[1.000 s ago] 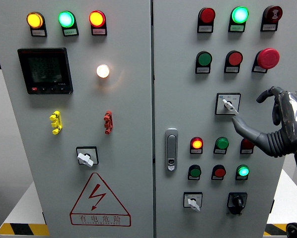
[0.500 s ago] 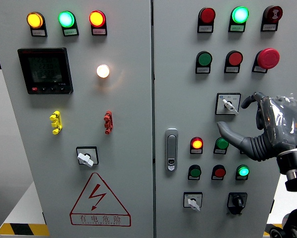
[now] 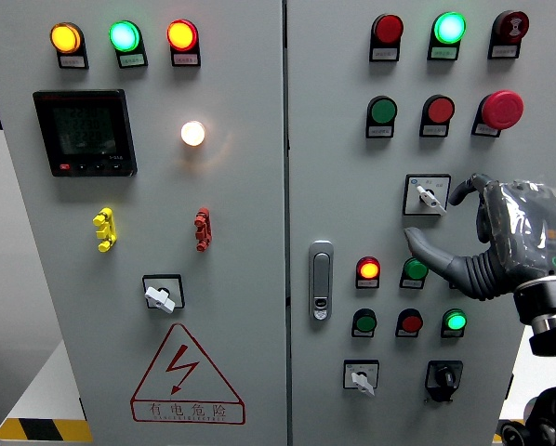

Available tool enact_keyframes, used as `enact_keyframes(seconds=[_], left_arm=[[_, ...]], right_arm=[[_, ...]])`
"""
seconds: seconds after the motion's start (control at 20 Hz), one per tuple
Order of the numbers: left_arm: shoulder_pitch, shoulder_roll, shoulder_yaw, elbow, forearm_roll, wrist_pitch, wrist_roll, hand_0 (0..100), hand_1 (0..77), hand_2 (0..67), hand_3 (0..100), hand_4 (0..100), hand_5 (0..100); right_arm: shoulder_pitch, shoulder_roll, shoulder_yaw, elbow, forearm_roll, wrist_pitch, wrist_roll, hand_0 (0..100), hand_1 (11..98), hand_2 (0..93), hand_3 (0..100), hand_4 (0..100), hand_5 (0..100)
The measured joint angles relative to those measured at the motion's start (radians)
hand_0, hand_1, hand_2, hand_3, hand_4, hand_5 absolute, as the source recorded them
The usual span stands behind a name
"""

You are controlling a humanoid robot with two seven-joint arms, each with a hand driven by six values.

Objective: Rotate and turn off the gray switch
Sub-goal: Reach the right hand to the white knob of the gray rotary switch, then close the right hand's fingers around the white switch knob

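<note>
One hand is at work — the right hand [image 3: 487, 237], at the right of the frame, has slid in leftward over the last second and now sits nearly still, its fingers spread and gripping nothing. The gray switch [image 3: 428, 195] is at centre right on the panel [image 3: 259, 279]; the curled forefinger hooks just beside it and the thumb reaches under it. My guess: pinch and twist come next — the handle looks unturned. No containers here.
</note>
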Motion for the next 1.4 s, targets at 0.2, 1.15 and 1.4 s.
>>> enact_keyframes(seconds=[0.2, 1.15, 1.4], left_arm=[[0.0, 0.0, 0.0, 0.0, 0.0, 0.0, 0.0, 86, 0.0, 13.4, 19, 8, 11], [0.0, 0.0, 0.0, 0.0, 0.0, 0.0, 0.0, 86, 0.0, 13.4, 19, 8, 11], [0.0, 0.0, 0.0, 0.0, 0.0, 0.0, 0.0, 86, 0.0, 13.4, 19, 8, 11]], right_arm=[[0.0, 0.0, 0.0, -0.005, 0.0, -0.006, -0.001, 0, 32.7, 55.4, 100, 100, 100], [0.008, -0.0002, -0.023, -0.024, 0.0, -0.01, -0.005, 0, 32.1, 57.2, 100, 100, 100], [0.014, -0.0002, -0.023, -0.035, -0.002, -0.011, -0.005, 0, 27.6, 57.8, 100, 100, 100]])
